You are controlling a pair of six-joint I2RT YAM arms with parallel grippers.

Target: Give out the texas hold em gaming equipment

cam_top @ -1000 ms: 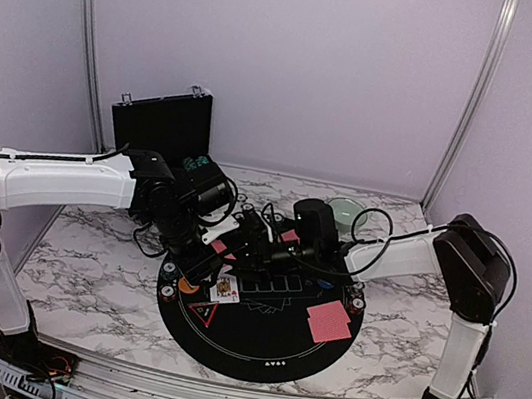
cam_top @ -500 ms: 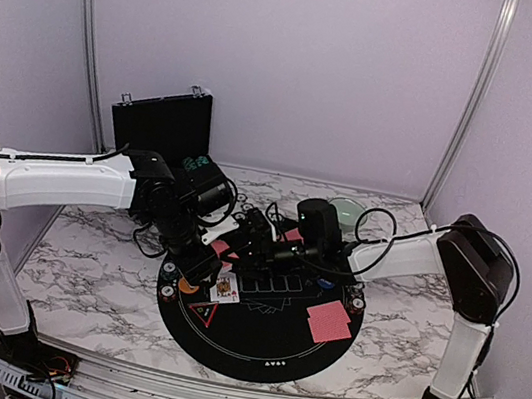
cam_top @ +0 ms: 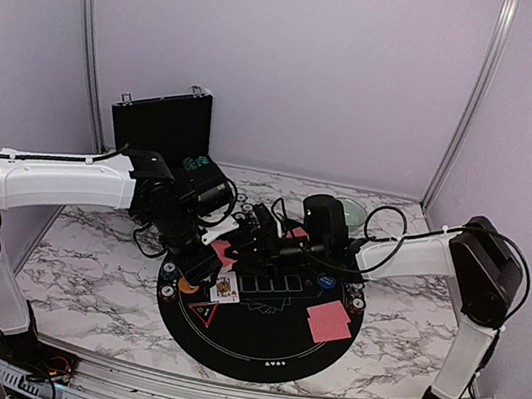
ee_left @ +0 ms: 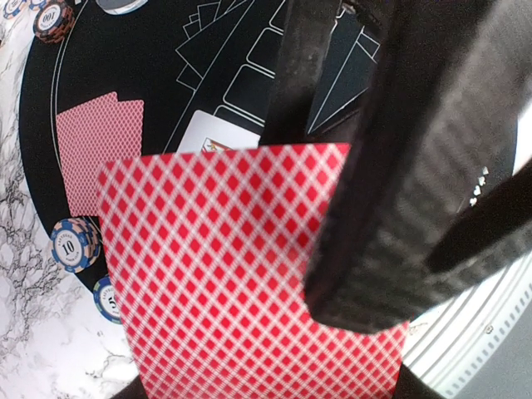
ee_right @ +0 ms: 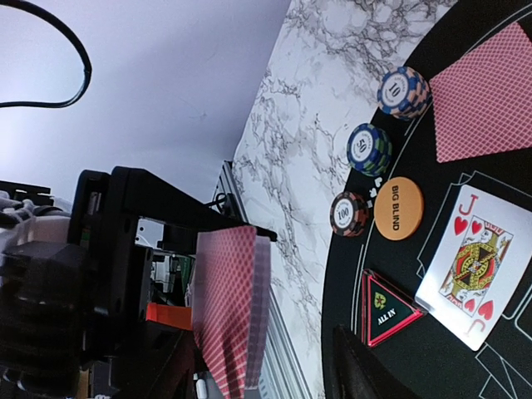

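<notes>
Over the mat's [cam_top: 255, 334] upper left edge, my left gripper [cam_top: 216, 254] is clamped on the deck [ee_left: 224, 274]. My right gripper [ee_right: 264, 372] is spread, holding nothing. The deck stands edge-on just ahead of it, at lower left of its wrist view, long axis running up the frame. My right arm is the one placed to peel a card.

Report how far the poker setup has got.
Done: chip stacks, the Big Blind disc, a face-up jack and face-down cards lie on the mat. In hand: the left gripper grips the deck; the open right gripper hovers by it. Left: likely more dealing, since the deck looks thick.
</notes>
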